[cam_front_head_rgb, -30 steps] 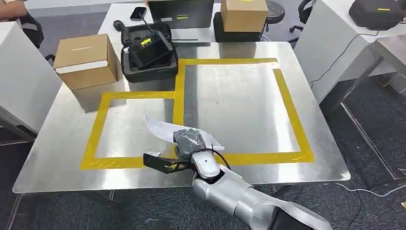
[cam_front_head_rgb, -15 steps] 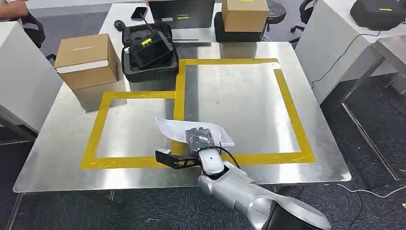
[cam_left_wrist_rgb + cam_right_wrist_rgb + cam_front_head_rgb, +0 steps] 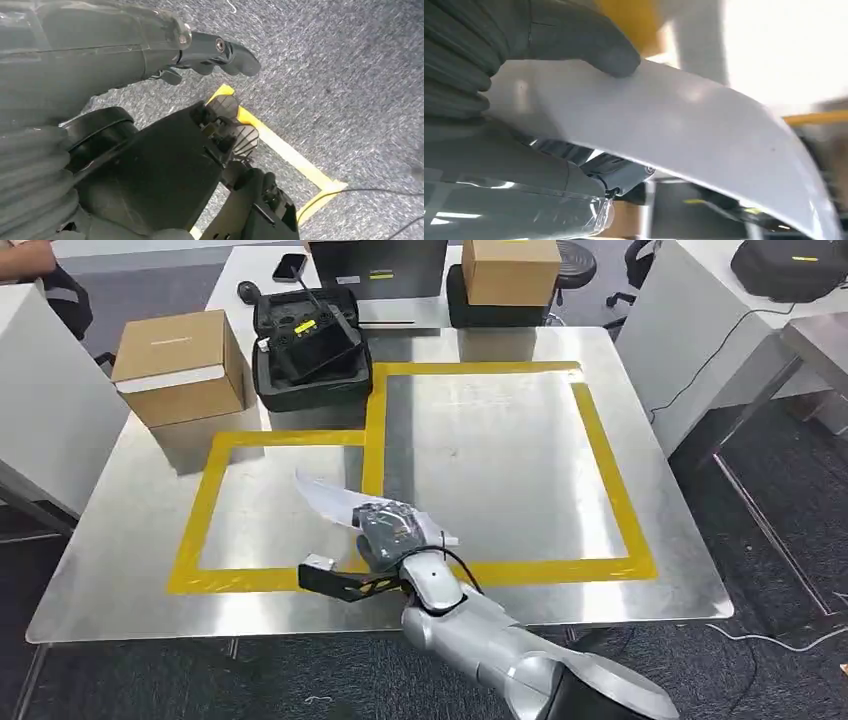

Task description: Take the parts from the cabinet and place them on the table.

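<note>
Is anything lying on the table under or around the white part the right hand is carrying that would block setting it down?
Nothing visible does. The right hand holds the white part over bare steel table by the yellow tape. The cardboard box and black case sit far back, well clear.

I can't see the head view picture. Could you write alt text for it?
The robot's right hand holds a curved white plastic part above a shiny metal table marked with yellow tape rectangles. A brown cardboard box and black case sit behind.
</note>
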